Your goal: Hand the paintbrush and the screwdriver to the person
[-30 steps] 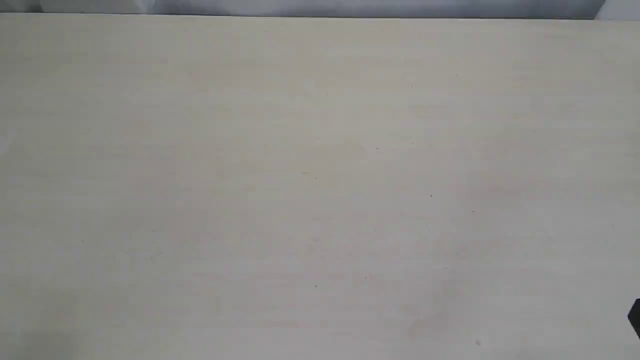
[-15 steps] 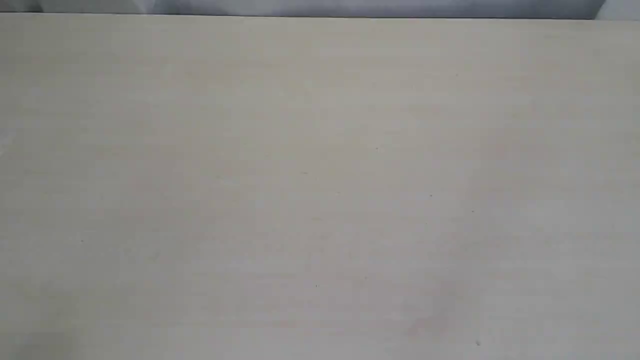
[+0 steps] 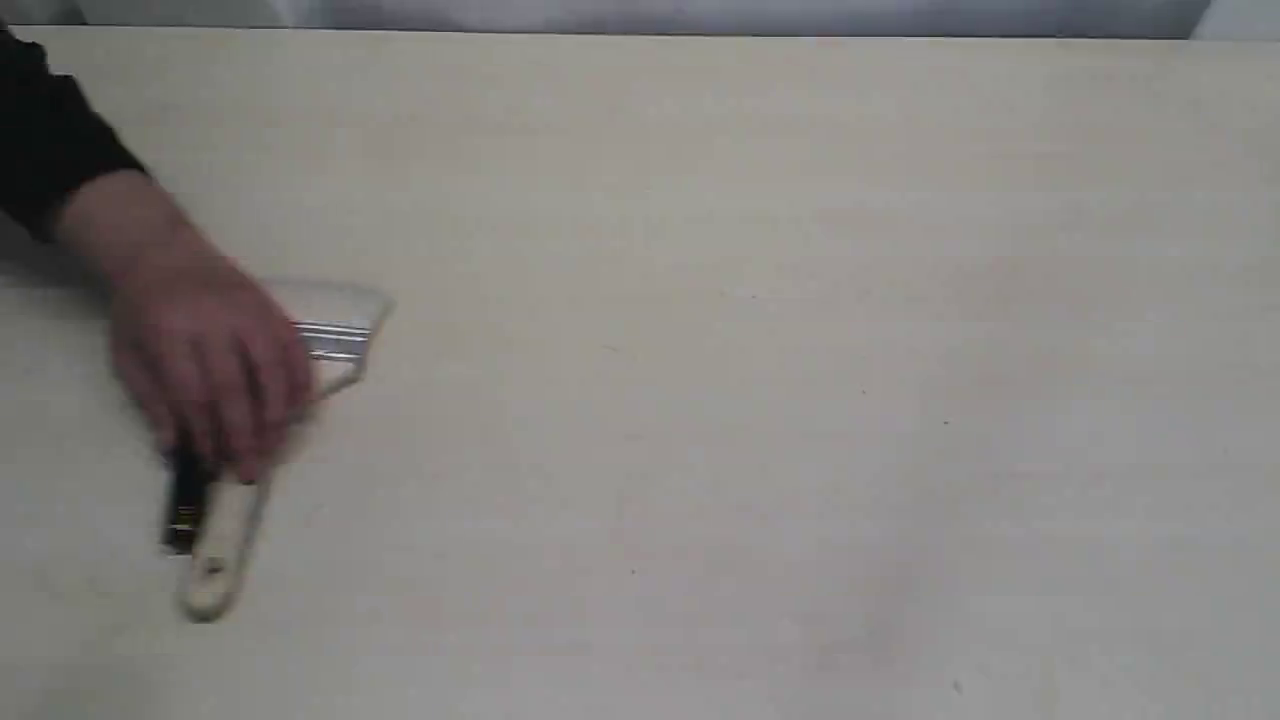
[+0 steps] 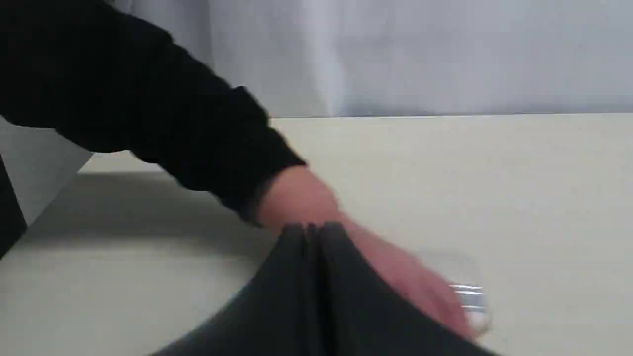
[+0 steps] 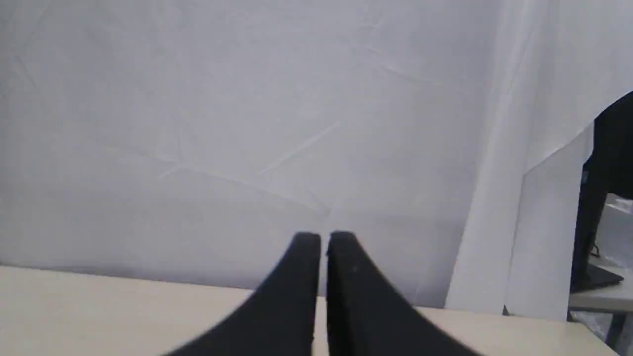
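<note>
The person (image 3: 200,350), a bare hand with a dark sleeve, reaches in from the upper left of the exterior view and rests on the paintbrush (image 3: 225,545) and the screwdriver (image 3: 183,510) on the table. The brush's pale bristles and silver ferrule (image 3: 335,340) stick out past the hand; its wooden handle points toward the near edge. Only the screwdriver's black handle shows beside it. In the left wrist view my left gripper (image 4: 312,228) is shut and empty, just in front of the person (image 4: 306,198) and the ferrule (image 4: 470,296). My right gripper (image 5: 322,237) is shut, holding nothing, above the table.
The pale wooden table (image 3: 750,400) fills the exterior view. A white cloth backdrop (image 5: 247,123) hangs behind its far edge. A dark stand (image 5: 606,198) is off to the side in the right wrist view.
The table was bare in both earlier frames. Now the person's hand has come in from the left with the paintbrush and screwdriver under it. A dark corner at the right edge left the view.
</note>
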Motion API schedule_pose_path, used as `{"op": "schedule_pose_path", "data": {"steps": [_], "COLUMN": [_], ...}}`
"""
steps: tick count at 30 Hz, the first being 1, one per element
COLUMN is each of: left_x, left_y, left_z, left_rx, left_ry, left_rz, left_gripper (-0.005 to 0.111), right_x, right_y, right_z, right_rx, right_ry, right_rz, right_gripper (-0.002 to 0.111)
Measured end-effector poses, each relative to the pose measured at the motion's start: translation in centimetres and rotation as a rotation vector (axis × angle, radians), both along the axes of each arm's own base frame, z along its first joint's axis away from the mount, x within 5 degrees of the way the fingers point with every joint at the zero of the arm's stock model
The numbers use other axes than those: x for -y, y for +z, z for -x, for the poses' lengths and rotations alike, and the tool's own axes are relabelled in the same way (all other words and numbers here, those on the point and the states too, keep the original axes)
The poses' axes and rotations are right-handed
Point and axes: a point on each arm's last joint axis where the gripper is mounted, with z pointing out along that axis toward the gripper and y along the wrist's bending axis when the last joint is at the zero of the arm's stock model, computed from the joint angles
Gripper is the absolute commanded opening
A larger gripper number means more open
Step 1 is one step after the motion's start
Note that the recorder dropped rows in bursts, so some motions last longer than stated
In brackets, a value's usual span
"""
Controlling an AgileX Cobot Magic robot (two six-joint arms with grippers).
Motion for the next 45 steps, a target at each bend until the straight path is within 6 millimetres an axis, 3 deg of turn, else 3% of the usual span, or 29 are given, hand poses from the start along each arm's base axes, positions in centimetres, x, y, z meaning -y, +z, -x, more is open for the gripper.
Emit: {"op": "schedule_pose_path", "data": {"steps": [2,7,11,17,24,28,31,36,45], "left_x": [0.0,0.0,0.0,0.0,0.0,0.0,0.0,0.0,0.0], "left_y": [0.0,0.0,0.0,0.0,0.0,0.0,0.0,0.0,0.0], "left_z": [0.0,0.0,0.0,0.0,0.0,0.0,0.0,0.0,0.0], "left_rx": [0.000,0.000,0.000,0.000,0.000,0.000,0.000,0.000,0.000], "left_ry": [0.000,0.000,0.000,0.000,0.000,0.000,0.000,0.000,0.000], "left_rz": [0.000,0.000,0.000,0.000,0.000,0.000,0.000,0.000,0.000], "left_gripper": [0.000,0.000,0.000,0.000,0.000,0.000,0.000,0.000,0.000], "right_x": [0.0,0.2,0.2,-1.6,-4.5,-5.3,-5.6,-5.4,-5.3], "right_y": [0.5,1.4,2.0,5.2,14.3,19.1,21.1,21.1,18.7], "right_z": [0.1,0.4,0.7,2.3,4.8,3.9,2.1,-0.3,-1.7], "right_rx": [0.067,0.186,0.270,0.488,0.547,0.466,0.305,0.080,-0.032], "right_ry": [0.020,0.108,0.166,0.386,0.625,0.655,0.657,0.659,0.656], "right_rz": [-0.067,-0.439,-0.552,-0.376,-0.066,0.076,0.123,0.048,-0.001], "right_gripper": [0.005,0.005,0.005,0.006,0.015,0.015,0.015,0.015,0.015]}}
